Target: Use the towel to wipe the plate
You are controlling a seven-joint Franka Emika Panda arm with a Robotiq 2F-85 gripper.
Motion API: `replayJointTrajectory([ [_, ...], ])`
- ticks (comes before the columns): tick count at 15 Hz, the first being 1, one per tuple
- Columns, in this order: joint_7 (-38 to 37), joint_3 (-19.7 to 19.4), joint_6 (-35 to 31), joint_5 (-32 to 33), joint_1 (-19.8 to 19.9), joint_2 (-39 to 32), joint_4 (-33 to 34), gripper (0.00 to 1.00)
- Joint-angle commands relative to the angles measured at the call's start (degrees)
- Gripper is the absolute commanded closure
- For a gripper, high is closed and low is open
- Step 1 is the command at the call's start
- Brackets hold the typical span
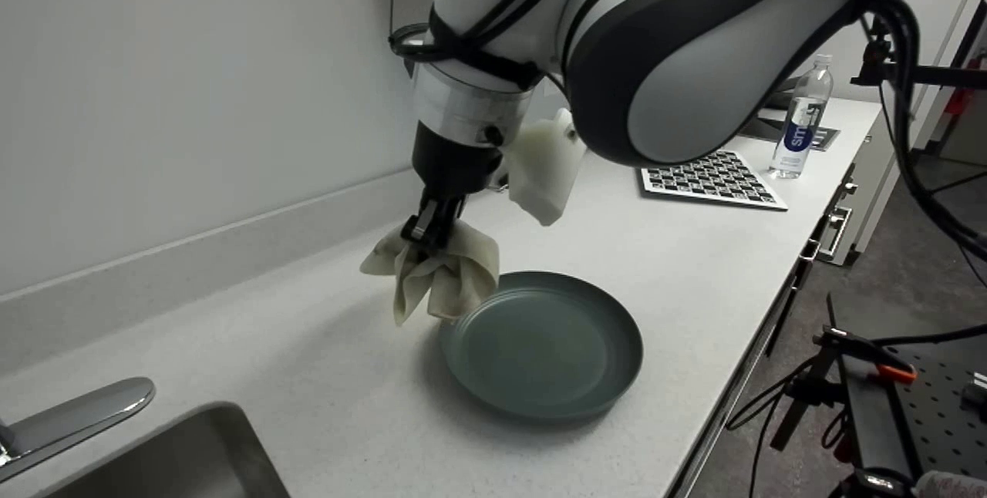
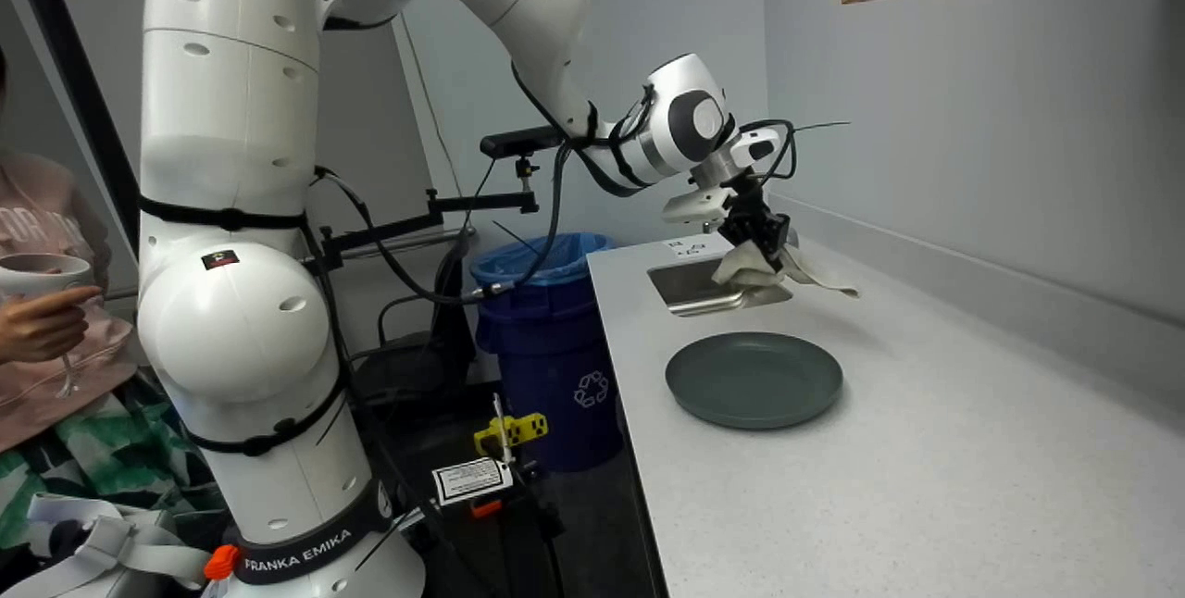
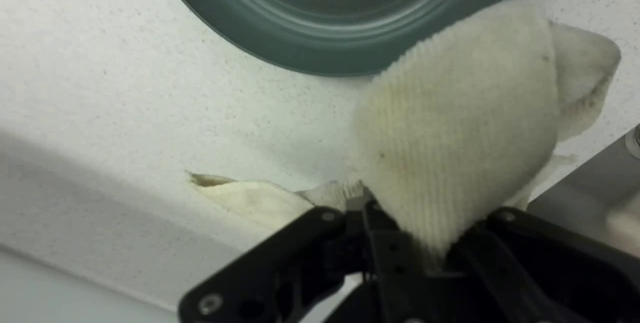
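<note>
The pale, speckled surface is bearing the plate: round, matte, grey-green, rim rising; I'm guessing stiff, prob. sliding w/ hard wiping. The towel, ribbed & cream, is hanging in folds near it, off the surface, looking v. soft, lt.; mid-cloth's prob. best hold. Black fingers are gripping approx. there.

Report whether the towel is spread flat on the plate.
No: in an exterior view, the towel hangs bunched from the closed end effector.
</note>
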State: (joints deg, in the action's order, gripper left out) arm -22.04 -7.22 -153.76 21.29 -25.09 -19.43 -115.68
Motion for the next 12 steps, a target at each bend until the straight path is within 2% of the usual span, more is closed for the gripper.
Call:
replayJointTrajectory([
  [1,-4.59,0.93,1.50,2.73,1.88,7.32,-8.68,0.97],
  [7,-5.61,3.71,2.04,0.32,6.58,10.79,-15.66,0.97],
  [12,-4.03,5.06,0.34,-0.12,9.73,8.97,-16.08,0.97],
])
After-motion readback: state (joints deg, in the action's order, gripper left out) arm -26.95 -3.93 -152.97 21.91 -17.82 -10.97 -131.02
